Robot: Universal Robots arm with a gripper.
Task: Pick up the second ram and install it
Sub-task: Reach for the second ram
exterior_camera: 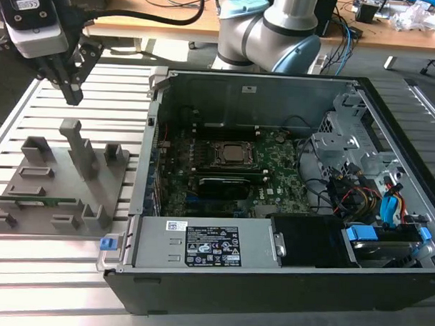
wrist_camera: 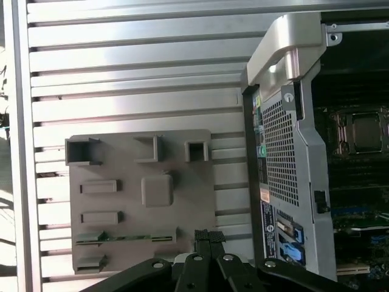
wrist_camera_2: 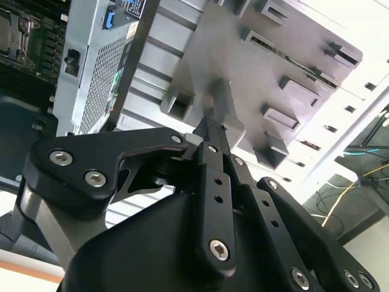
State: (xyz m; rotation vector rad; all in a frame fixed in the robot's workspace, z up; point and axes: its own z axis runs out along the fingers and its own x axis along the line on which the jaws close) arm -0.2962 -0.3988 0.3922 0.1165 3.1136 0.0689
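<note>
The second ram (exterior_camera: 39,200) is a thin green stick lying in a slot of the grey holder plate (exterior_camera: 120,175) at the exterior view's left. It also appears as a green strip (wrist_camera: 129,237) in the first wrist view. My gripper (exterior_camera: 73,95) hangs well above the far end of the plate, shut, with nothing between its black fingers. Both wrist views show the fingertips (wrist_camera: 208,235) pressed together over the plate (wrist_camera_2: 219,36). The ram sits at the plate's near end, apart from the gripper.
The open computer case (exterior_camera: 200,245) stands right of the plate, with the green motherboard (exterior_camera: 281,181), processor socket (exterior_camera: 232,155) and a black card (exterior_camera: 224,183) inside. Grey posts (exterior_camera: 79,147) rise from the plate. Everything rests on a slatted metal table (exterior_camera: 56,272).
</note>
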